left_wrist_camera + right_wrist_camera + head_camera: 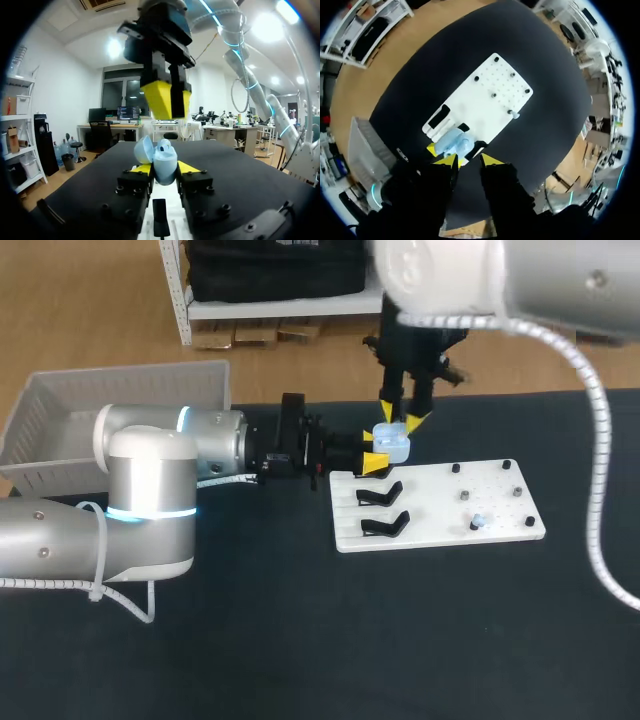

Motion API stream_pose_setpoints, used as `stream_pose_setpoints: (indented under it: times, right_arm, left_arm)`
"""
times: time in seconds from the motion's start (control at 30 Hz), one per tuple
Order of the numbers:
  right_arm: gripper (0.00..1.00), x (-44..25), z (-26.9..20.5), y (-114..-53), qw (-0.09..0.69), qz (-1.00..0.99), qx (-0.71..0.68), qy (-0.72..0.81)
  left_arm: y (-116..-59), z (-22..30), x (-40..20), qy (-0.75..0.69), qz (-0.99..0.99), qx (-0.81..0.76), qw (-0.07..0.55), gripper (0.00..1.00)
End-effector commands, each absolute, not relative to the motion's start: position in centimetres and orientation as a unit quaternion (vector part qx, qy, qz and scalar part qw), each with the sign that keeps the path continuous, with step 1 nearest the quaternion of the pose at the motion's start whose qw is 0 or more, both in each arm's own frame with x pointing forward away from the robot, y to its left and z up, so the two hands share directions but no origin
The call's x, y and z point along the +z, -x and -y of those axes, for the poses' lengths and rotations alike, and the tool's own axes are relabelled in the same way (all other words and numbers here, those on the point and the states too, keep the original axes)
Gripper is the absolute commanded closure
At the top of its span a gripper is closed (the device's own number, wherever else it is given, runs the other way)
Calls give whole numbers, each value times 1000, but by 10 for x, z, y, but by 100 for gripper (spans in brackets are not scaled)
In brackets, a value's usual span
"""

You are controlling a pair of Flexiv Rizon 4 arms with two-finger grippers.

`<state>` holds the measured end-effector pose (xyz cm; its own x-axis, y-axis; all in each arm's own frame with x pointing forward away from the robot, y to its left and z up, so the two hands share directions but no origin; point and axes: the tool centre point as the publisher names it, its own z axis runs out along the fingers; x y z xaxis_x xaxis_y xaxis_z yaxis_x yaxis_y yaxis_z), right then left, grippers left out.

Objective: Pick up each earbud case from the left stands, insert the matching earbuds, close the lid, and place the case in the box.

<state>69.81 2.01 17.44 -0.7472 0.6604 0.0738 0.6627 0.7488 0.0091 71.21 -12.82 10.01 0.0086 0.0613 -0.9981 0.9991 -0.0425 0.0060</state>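
Left gripper (163,170): yellow-tipped, clamped from both sides on the pale blue plastic earbud case (393,444), lid open, over the far left corner of the white perforated board (440,532).
Right gripper (400,418): just above the case, fingers slightly apart.
Case interior: contents unclear.
Small pale blue earbud (478,522): near the board's right edge.

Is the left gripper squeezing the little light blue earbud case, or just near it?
Touching. In the left wrist view, the left gripper has both yellow fingertips pressed against opposite sides of the open light blue earbud case, with no gap showing.
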Motion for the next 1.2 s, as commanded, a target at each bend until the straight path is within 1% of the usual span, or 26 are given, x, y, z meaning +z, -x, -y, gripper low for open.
stream_pose_setpoints:
  times: [0.03,0.1,0.2,0.23,0.27,0.3,0.5,0.67,0.87,1.07,1.2]
  right_arm:
    - [64,181,12,-659,-9,948,-67,312]
    - [62,179,25,-652,-24,957,-66,283]
    - [64,178,40,-642,-52,964,-68,252]
    - [65,178,44,-640,-57,965,-72,246]
    - [70,178,48,-637,-64,966,-74,237]
    - [71,176,51,-633,-71,968,-73,229]
    - [58,160,73,-618,-67,974,-77,203]
    - [58,143,90,-616,-60,978,-87,177]
    - [58,122,91,-612,-64,986,-100,116]
    - [52,97,90,-611,-52,990,-101,83]
    - [53,82,89,-613,-50,991,-100,70]
  left_arm:
    - [-712,128,99,-527,-502,-493,478,100]
    - [-712,128,99,-527,-502,-493,478,100]
    - [-712,128,99,-527,-502,-493,478,100]
    - [-712,128,99,-527,-502,-493,478,100]
    - [-712,128,99,-527,-502,-493,478,100]
    - [-712,128,99,-527,-502,-493,478,100]
    - [-712,128,99,-527,-502,-493,478,100]
    - [-712,128,99,-527,-502,-493,478,100]
    - [-712,128,99,-527,-502,-493,478,100]
    - [-712,128,99,-527,-502,-493,478,100]
    - [-712,128,99,-527,-502,-493,478,100]
